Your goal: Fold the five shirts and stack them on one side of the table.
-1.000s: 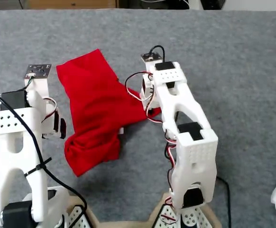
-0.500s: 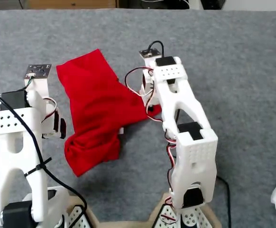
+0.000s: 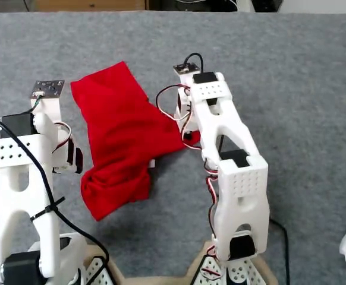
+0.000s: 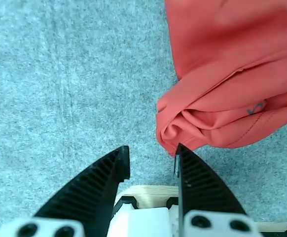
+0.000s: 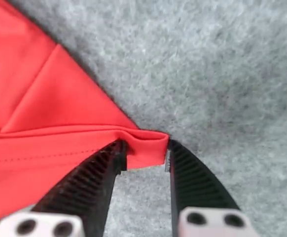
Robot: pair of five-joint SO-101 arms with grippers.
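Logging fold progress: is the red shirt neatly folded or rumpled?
Rumpled: the red shirt lies in an uneven strip, its near end bunched.

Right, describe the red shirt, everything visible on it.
The red shirt is soft cloth with stitched hems and a small dark mark, lying crumpled and partly folded on the grey table. Its bunched near end sits just ahead of the open left gripper. One folded corner lies between the fingertips of the open right gripper.

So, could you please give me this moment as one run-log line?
shirt: rumpled on table | right gripper: open, astride shirt corner | left gripper: open, beside bunched shirt end
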